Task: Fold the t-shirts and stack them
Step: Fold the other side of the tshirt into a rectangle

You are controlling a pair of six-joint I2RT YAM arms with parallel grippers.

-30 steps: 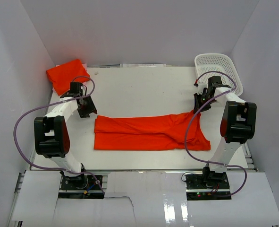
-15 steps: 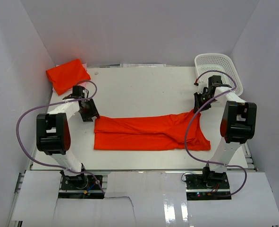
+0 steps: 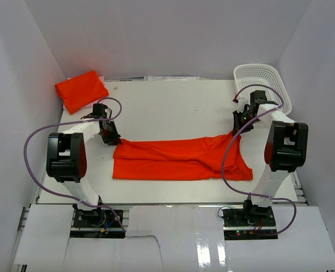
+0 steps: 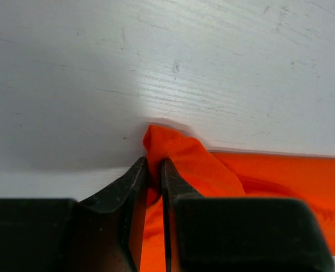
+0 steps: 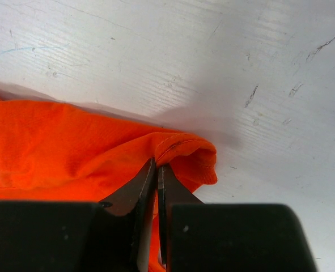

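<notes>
An orange t-shirt (image 3: pixel 178 158) lies on the white table, folded into a long strip from left to right. My left gripper (image 3: pixel 113 140) is shut on its far left corner (image 4: pixel 167 148); cloth fills the narrow gap between the jaws (image 4: pixel 153 164). My right gripper (image 3: pixel 237 128) is shut on the far right corner, pinching the hemmed edge (image 5: pixel 181 148) at the tips (image 5: pixel 156 165). A second orange t-shirt (image 3: pixel 81 89), folded into a small pile, sits at the far left corner of the table.
A white plastic basket (image 3: pixel 262 85) stands at the far right corner, just behind the right arm. White walls close in the table on three sides. Purple cables loop off both arms.
My left gripper has moved right and toward the shirt, from the bare table to the shirt's far left corner, and closed on it. The right arm has not moved.
</notes>
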